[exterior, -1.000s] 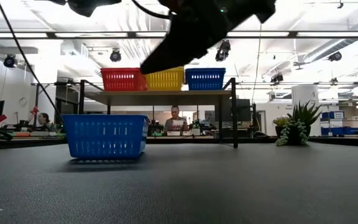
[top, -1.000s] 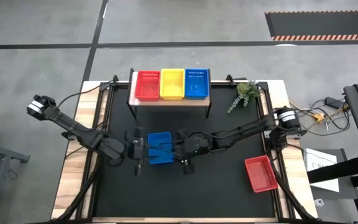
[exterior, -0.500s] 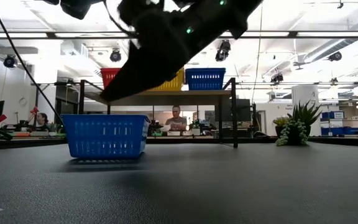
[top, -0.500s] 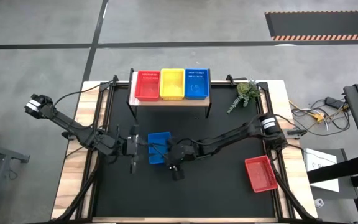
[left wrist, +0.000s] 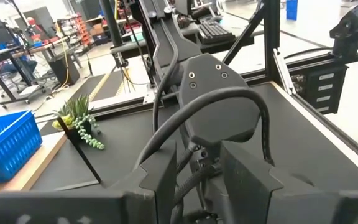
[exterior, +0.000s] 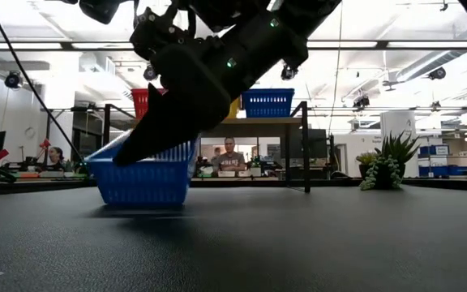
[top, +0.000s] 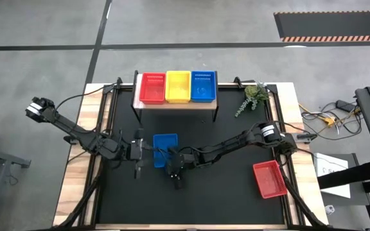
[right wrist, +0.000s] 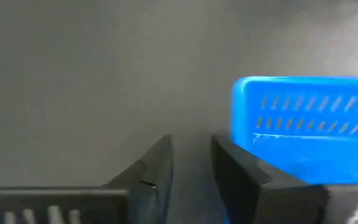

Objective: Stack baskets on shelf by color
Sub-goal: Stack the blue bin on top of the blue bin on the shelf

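A blue basket stands tilted on the black table, between the two grippers; in the low view one side of it is raised. My right gripper reaches over it from the table's right, slanting down, with a narrow gap between its fingers. My left gripper waits just left of the basket, with a gap between its fingers and nothing in it. The shelf at the far side carries red, yellow and blue baskets. A red basket lies at the near right. My right gripper stands with the outer side of one finger against the blue basket's wall, and nothing is between the fingers. It comes slanting down from the table's right. The basket stands tilted with its lower edge on the table. The gripper hides the touching point.
A small green plant stands at the far right, beside the shelf. The table's wooden edges run along both sides. People sit in the room beyond the table.
My right gripper has gone toward the table's left edge and down, over the blue basket. The basket, flat on the table before, now stands tilted with one side raised. My left gripper has drawn back a little toward the table's left edge.
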Motion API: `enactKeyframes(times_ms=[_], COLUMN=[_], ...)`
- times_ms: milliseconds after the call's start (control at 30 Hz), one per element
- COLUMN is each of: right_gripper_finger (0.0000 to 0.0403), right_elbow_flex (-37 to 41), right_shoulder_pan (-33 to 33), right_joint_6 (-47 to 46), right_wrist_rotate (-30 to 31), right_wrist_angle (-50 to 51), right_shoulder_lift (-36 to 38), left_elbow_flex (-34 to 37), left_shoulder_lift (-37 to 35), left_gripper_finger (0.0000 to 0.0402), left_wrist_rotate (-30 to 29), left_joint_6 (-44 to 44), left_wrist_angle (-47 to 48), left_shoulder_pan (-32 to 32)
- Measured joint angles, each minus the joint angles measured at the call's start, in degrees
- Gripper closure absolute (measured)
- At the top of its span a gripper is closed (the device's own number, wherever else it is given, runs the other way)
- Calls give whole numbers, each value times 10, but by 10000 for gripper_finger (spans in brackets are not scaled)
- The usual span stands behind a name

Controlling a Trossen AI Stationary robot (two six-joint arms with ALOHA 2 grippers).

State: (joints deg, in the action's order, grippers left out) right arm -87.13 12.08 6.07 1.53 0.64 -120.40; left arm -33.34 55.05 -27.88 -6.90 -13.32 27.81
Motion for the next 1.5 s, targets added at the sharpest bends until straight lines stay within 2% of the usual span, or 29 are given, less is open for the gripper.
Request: enactKeyframes(times_ms=[167,233,667,800,967,1067,1167,1367,1500], right_gripper_finger=[371,387,394,394,392,377,345,256,212], right_elbow_flex=[0,0,1,1,2,2,3,3,3], right_shoulder_pan=[0,0,17,29,37,37,36,31,25], right_joint_6=[29,43,100,93,48,28,9,6,20], right_wrist_rotate=[-1,-1,0,0,-1,0,5,72,102], right_wrist_angle=[5,20,178,220,220,212,200,134,77], right_shoulder_lift=[1,6,121,165,181,171,151,107,74], left_elbow_flex=[-1,0,1,1,1,0,0,1,1], left_shoulder_lift=[3,3,3,3,3,3,3,3,3], left_gripper_finger=[292,292,292,292,292,292,292,292,292], left_wrist_rotate=[0,0,0,0,-1,-1,-1,0,0], left_joint_6=[0,0,0,0,0,1,2,3,3], left_wrist_angle=[0,-3,-12,-12,-13,-13,-19,-27,-27], left_shoulder_pan=[0,0,0,0,0,0,0,0,0])
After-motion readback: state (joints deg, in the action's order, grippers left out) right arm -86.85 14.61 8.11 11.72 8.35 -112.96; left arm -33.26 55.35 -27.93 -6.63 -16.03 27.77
